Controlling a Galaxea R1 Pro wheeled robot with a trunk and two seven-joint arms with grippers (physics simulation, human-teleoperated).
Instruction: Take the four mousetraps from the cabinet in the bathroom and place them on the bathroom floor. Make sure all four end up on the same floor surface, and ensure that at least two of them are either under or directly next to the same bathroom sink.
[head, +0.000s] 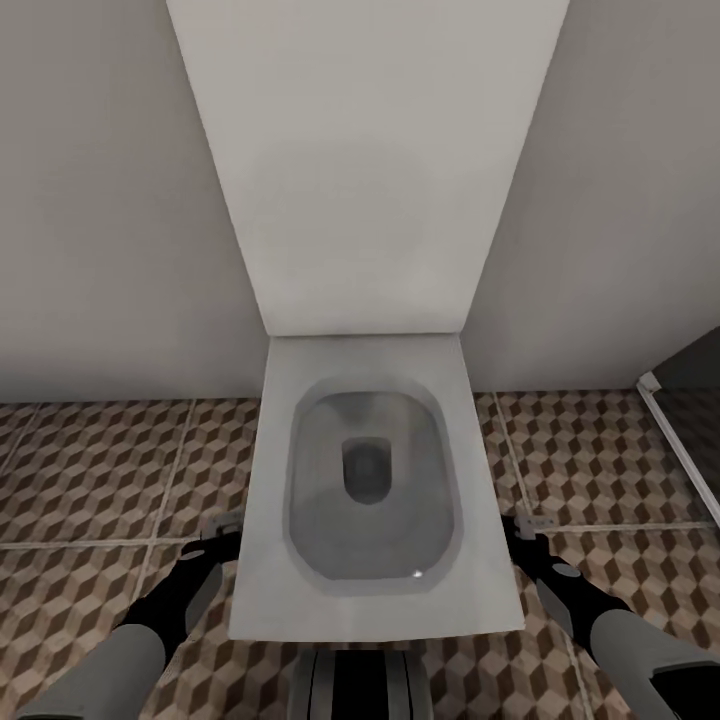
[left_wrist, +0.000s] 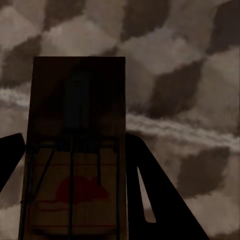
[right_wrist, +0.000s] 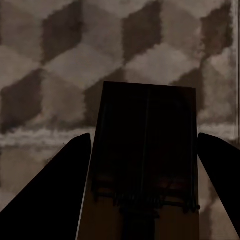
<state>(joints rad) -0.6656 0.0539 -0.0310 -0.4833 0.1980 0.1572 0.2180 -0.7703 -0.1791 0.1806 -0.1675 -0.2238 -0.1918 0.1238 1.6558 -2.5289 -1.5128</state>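
In the left wrist view, the left tool (left_wrist: 75, 200) was clamped on a mousetrap (left_wrist: 75, 150), a tan board printed with a red mouse, held between the dark fingers (left_wrist: 155, 200) above the cube-patterned floor (left_wrist: 190, 60). In the right wrist view, the right tool (right_wrist: 145, 190) was likewise closed on a second mousetrap (right_wrist: 145, 165) over the same tiles. In the head view, both tools were held low on either side of a white toilet (head: 370, 480) against the wall (head: 100, 200).
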